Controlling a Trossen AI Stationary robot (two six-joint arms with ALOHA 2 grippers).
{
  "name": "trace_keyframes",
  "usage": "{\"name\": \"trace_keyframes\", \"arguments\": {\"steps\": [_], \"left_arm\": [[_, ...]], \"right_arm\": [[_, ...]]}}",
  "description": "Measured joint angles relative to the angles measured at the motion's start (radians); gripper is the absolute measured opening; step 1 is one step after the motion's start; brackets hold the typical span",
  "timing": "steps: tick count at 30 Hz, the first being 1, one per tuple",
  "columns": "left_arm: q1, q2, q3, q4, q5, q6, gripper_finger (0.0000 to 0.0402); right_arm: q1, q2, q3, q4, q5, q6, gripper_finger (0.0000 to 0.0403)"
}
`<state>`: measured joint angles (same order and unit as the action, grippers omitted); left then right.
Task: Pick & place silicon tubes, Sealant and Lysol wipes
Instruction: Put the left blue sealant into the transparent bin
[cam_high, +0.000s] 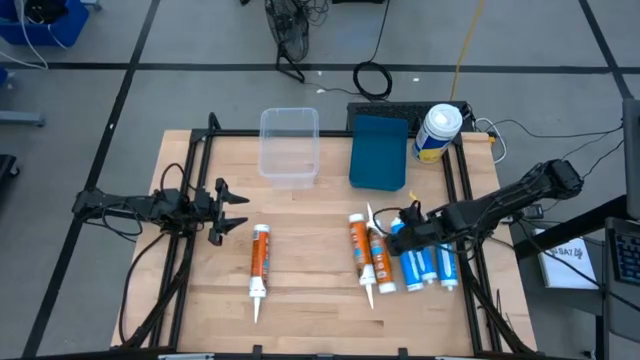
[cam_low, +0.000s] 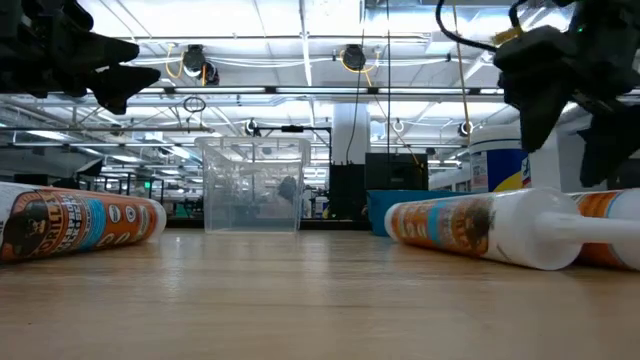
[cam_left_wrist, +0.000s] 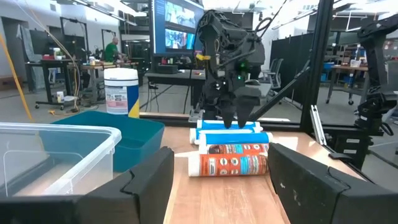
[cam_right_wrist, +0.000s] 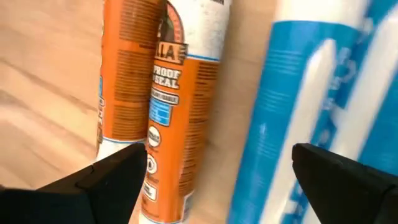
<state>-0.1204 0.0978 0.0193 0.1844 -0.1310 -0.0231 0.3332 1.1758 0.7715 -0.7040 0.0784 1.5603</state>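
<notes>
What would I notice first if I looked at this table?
Probably the bunch of orange tubes and blue tubes lying side by side on the wooden table, with the right gripper open just above them. One more orange tube lies alone near the left gripper. At the back edge stands the Lysol wipes canister, beside a blue bin.

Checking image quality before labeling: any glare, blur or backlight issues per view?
Low view: bright ceiling lights backlight both arms into silhouettes, and the near tube is soft. Right wrist view: close orange tube and blue tube are blurred. High view: evenly lit.
</notes>
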Motion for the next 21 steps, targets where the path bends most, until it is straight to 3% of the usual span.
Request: {"name": "trace_keyframes", "arguments": {"steps": [12,21], "left_arm": [[0.0,0.0,0.0,0.0,0.0,0.0,0.0255],[0.0,0.0,0.0,0.0,0.0,0.0,0.0255]], "right_arm": [[0.0,0.258,0.0,-0.04,-0.158,-0.037,0.0375],[0.013,0.386,0.005,0.01,-0.188,-0.154,0.0376]]}}
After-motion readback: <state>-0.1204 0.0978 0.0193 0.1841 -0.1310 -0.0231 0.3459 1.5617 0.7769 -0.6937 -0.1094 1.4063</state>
